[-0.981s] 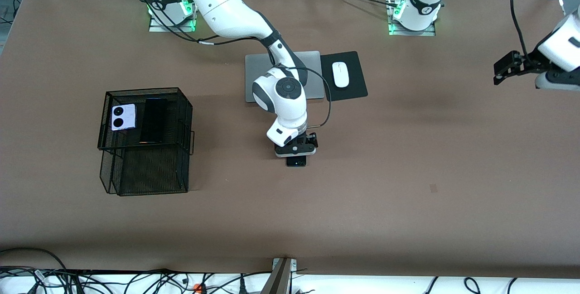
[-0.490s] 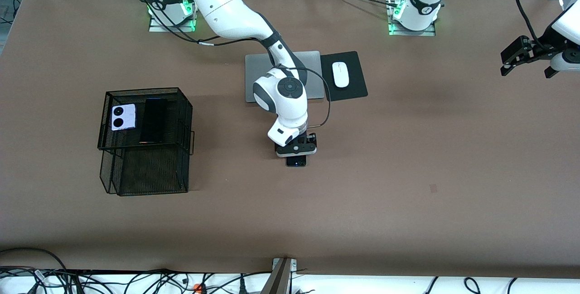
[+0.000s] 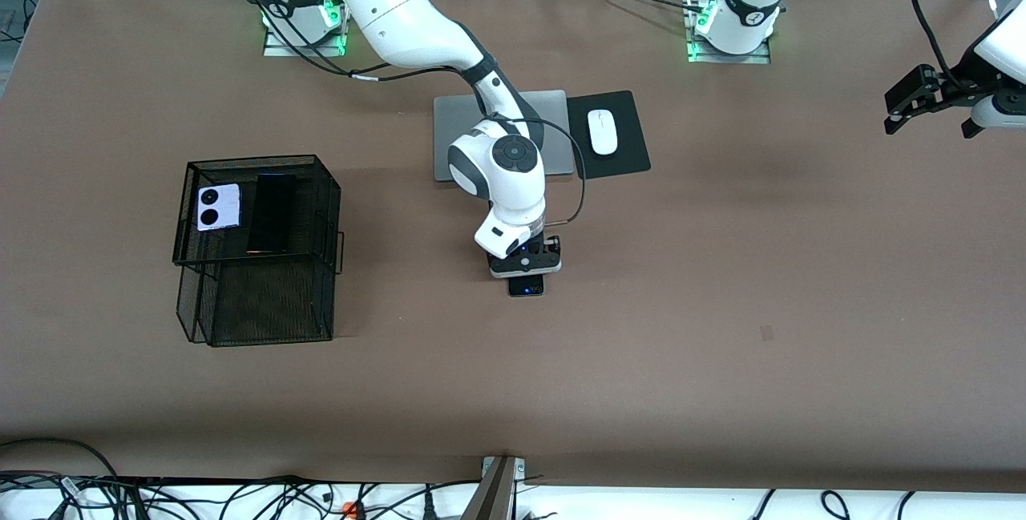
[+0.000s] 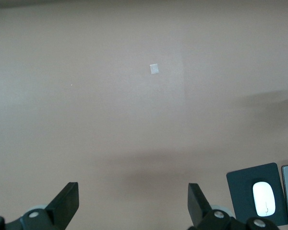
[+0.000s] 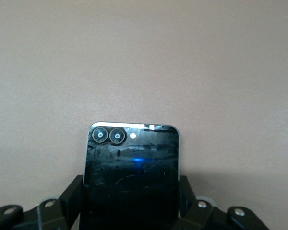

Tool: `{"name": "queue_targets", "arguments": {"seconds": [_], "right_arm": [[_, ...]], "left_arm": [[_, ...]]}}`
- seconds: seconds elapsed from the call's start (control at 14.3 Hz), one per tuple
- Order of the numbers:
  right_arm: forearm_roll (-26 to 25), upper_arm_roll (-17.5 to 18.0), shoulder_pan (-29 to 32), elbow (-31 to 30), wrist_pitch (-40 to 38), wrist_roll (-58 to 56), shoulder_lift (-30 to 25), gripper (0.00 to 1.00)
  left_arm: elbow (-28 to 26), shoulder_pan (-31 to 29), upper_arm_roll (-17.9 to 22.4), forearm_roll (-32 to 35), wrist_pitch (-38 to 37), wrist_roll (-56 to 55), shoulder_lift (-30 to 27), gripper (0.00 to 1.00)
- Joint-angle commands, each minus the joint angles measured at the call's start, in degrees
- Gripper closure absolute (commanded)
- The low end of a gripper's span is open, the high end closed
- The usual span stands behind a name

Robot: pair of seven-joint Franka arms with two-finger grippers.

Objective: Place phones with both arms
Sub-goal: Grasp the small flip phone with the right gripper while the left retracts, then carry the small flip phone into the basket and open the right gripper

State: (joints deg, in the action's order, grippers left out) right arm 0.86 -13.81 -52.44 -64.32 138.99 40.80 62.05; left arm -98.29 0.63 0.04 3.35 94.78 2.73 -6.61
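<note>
A: What does the small black phone (image 5: 131, 175) look like?
B: Squarish and glossy, smudged, with two round lenses and a white dot along one edge, and a blue glint on its face. It sits mid-table, nearer the front camera than the laptop (image 3: 449, 139).
A: Who has it?
B: The right gripper (image 3: 525, 273); its jaws press the phone's two sides.
A: Any writing?
B: None I can read.
A: And the others?
B: The lilac-white phone (image 3: 219, 207) and long black phone (image 3: 272, 213) lie on the wire basket (image 3: 256, 296). The left gripper (image 3: 910, 107) waits, jaws spread wide, over the table's end.
</note>
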Motion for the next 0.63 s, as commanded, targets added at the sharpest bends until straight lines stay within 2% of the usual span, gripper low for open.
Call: {"name": "queue_targets", "arguments": {"seconds": [0.0,0.28,0.56], "right_arm": [[-0.8,-2.8,0.2,0.7,-13.4,-0.5,-7.4,0.92],[-0.2,-5.6,4.0,0.5,-26.4,-9.4,-17.3,0.91],[0.1,-5.8,14.3,0.3,-38.4,-21.2,-24.6,0.90]], "left_arm": [[2.0,-0.5,-0.3,-0.9,-2.1,-0.2,0.6,0.00],[2.0,-0.5,-0.3,-0.9,-2.6,-0.2,0.7,0.00],[2.0,-0.5,-0.3,-0.8,-2.7,-0.3,0.6,0.00]]}}
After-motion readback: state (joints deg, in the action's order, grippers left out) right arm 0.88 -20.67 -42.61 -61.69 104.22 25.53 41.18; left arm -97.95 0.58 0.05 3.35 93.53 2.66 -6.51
